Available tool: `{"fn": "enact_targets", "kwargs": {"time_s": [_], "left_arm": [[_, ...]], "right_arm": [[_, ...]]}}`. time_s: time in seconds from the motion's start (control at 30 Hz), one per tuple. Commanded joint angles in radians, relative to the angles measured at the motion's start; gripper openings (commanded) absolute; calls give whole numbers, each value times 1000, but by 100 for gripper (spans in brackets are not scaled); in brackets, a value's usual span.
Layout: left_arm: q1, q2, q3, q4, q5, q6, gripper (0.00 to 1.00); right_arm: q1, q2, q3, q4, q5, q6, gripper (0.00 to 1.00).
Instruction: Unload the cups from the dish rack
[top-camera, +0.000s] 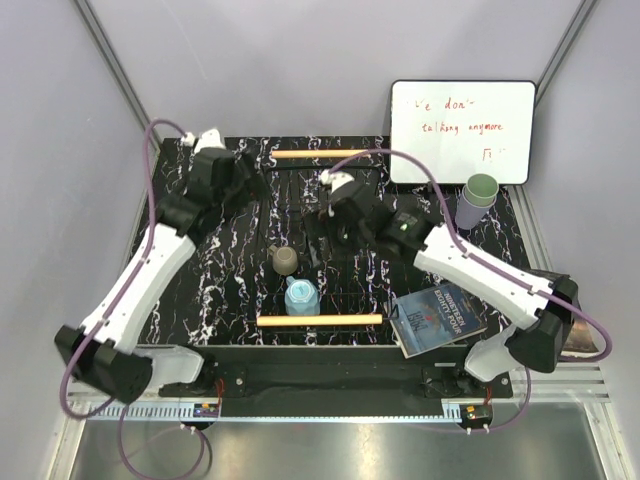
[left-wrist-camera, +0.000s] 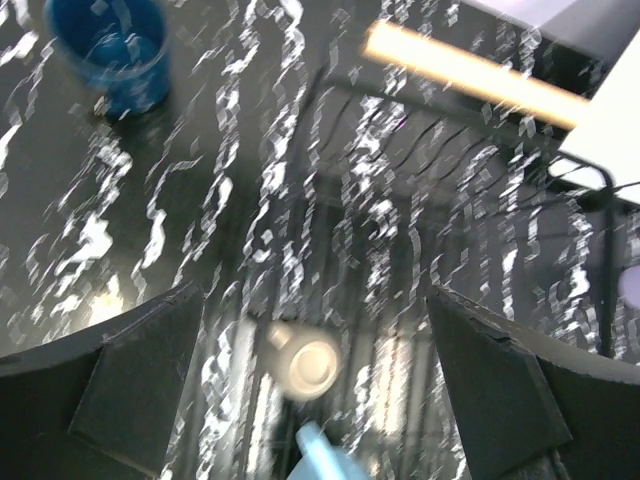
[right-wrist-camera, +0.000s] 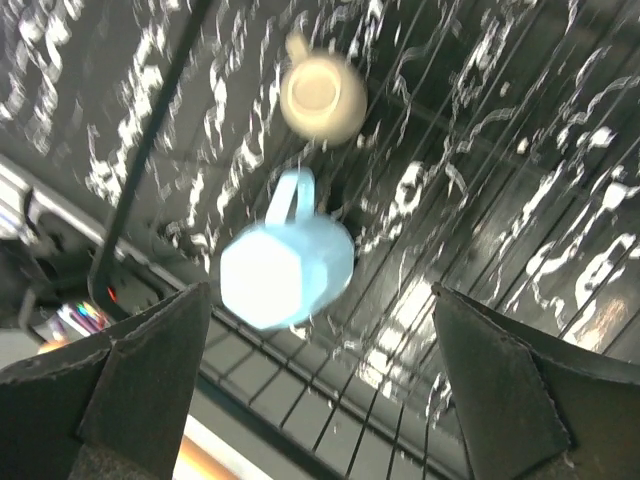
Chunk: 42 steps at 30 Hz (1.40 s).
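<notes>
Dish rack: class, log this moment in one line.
dish rack: beige mug, light blue mug inside | left gripper: open | right gripper: open

Left arm (top-camera: 150, 270) stretched forward. Left gripper (top-camera: 243, 183) turned toward the right, jaws wide apart, nothing between them. Right arm (top-camera: 480, 275) reaches forward-left. Right gripper (top-camera: 338, 212) faces down, jaws likewise spread, holding nothing.

Red handwriting on the whiteboard (top-camera: 462, 130) reads partly "talking anymore"; white lettering on the blue book (top-camera: 438, 318) reads "Nineteen Eighty-Four".
</notes>
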Motion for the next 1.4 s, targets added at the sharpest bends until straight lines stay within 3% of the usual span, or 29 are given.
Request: {"fn": "enact_targets", "kwargs": {"time_s": [0.0,0.27,0.53,1.03,1.1,1.13,1.2,1.23,1.37], "left_arm": [[-12,-158,-124,59,-92,-31,99],[-21,-350,-275,29,-137,-54,99],[-20,-400,-347,7,-140,-57,99],[-21,-360,-358,13,-129,-67,99],[-20,-362,-363,15,-129,-67,99],[-21,-365,-364,15,-129,-67,99],[-20,-367,-364,15,-135,-63,99],[-21,-367,-361,17,-137,-62,99],[-21,-365,-355,17,-140,-57,99]], "right_arm": [[118,-22,-48,-57,120,47,100],[302,128,-65,-10,208,119,100],[308,206,-86,73,174,131,100],[308,301,-117,101,165,137,99],[307,300,-123,110,162,139,89],[307,294,-128,113,163,139,64],[307,272,-132,115,188,151,25],[307,257,-134,115,198,153,1],[307,214,-132,107,237,154,0]]}}
